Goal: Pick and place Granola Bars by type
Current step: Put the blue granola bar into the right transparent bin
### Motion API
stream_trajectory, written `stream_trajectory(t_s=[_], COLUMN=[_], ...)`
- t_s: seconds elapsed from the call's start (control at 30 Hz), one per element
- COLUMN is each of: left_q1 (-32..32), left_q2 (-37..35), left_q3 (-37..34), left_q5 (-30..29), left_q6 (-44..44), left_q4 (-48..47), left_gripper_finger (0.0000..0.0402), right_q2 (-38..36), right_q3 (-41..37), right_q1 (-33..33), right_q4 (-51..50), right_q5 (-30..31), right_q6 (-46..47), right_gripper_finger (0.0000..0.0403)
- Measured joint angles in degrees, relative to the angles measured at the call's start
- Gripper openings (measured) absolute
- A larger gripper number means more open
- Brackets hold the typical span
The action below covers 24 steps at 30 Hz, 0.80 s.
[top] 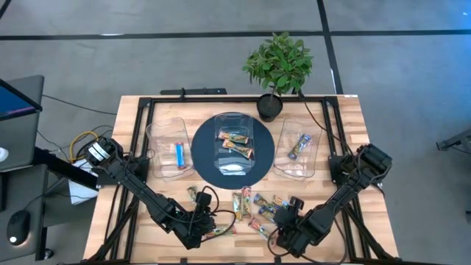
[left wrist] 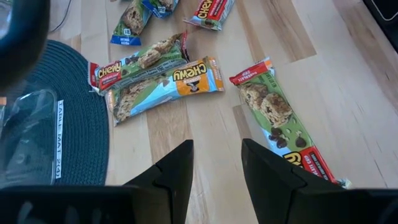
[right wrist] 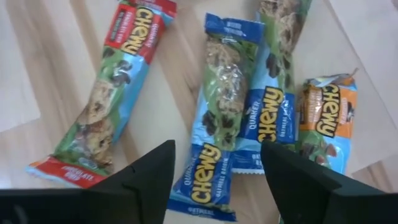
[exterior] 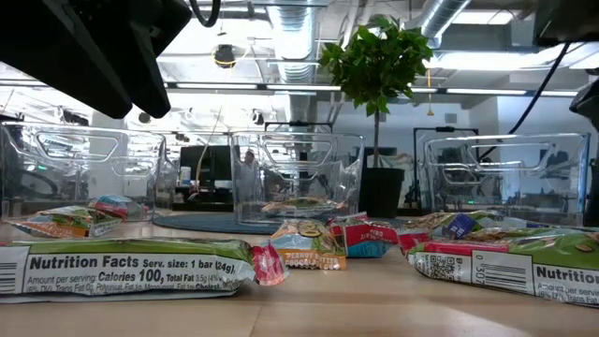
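Several wrapped granola bars lie flat on the near part of the wooden table [top: 243, 206]. My left gripper [left wrist: 214, 168] is open and hovers over bare wood near a red-and-green bar [left wrist: 277, 115] and an orange-and-blue bar [left wrist: 168, 87]. In the high view it sits at the cluster's left end [top: 197, 224]. My right gripper [right wrist: 217, 168] is open above a blue bar [right wrist: 221, 112], with its fingers on either side of the bar's near end. A red-and-green bar [right wrist: 106, 106], a second blue bar [right wrist: 277, 93] and an orange bar [right wrist: 326, 118] lie beside it.
Three clear tubs stand in a row beyond the bars. The left tub [top: 168, 149] holds a blue bar [top: 179, 153]. The middle tub [top: 234, 147], on a dark round mat [top: 202, 158], holds orange-brown bars. The right tub [top: 298, 151] holds one bar. A potted plant [top: 278, 66] stands at the far edge.
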Motion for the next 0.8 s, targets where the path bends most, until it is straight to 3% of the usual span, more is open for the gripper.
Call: stream_trajectory(t_s=[0.27, 0.8], left_q1=[0.0, 0.0], left_q2=[0.0, 0.0], left_q3=[0.0, 0.0], left_q5=[0.0, -0.1], left_q6=[-0.1, -0.1], left_q4=[0.0, 0.0], left_gripper_finger=[0.0132, 0.0132], right_q2=[0.0, 0.0], right_q3=[-0.5, -0.5], right_q1=[-1.4, 0.7], right_q4=[0.1, 0.6], right_q5=[-3.9, -4.8], right_q6=[1.4, 3.8], right_gripper_finger=[0.0243, 0.0201])
